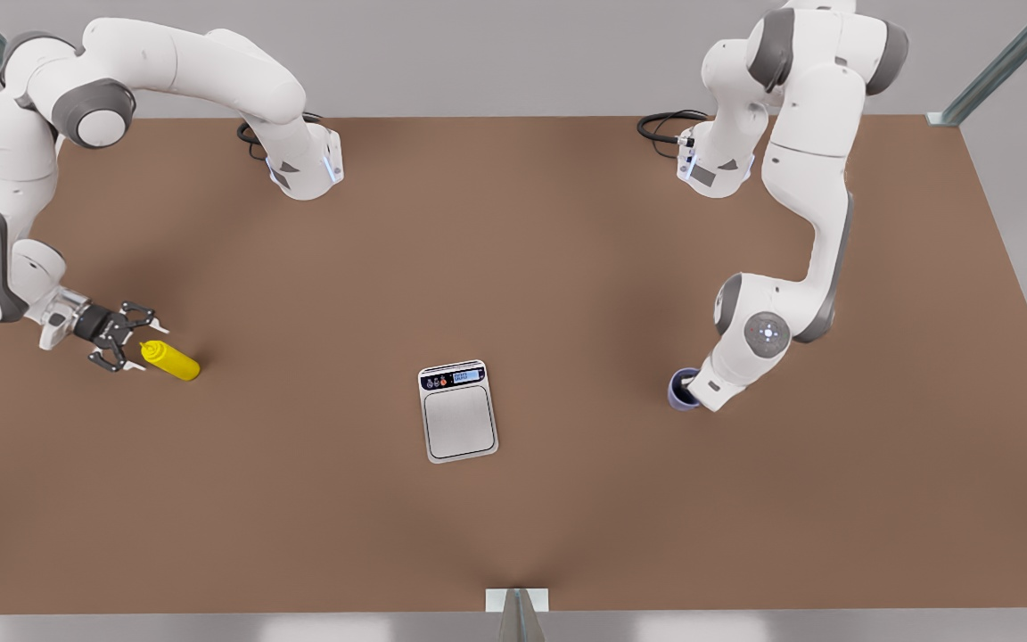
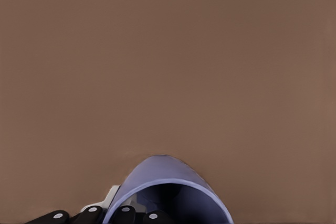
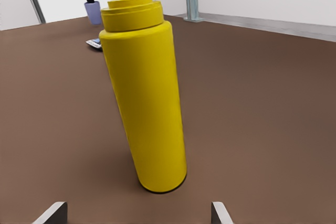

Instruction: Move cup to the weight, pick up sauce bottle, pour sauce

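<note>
The yellow sauce bottle (image 1: pixel 173 360) (image 3: pixel 144 98) stands upright on the brown table at the front view's left. My right gripper (image 1: pixel 143 348) (image 3: pixel 136 212) is open just in front of it, one fingertip (image 3: pixel 51 212) to each side. The lavender-blue cup (image 1: pixel 679 389) (image 2: pixel 157 179) (image 3: pixel 93 12) stands at the front view's right, well apart from the weight (image 1: pixel 457 412) (image 3: pixel 94 43) in the middle. My left gripper (image 2: pixel 125 202) is shut on the cup's wall, one finger inside and one outside.
The brown table (image 1: pixel 567 267) runs wide around the scale. Both arm bases (image 1: pixel 304 169) sit at its far edge with black cables. Metal frame posts (image 1: pixel 1004 62) stand at the corners.
</note>
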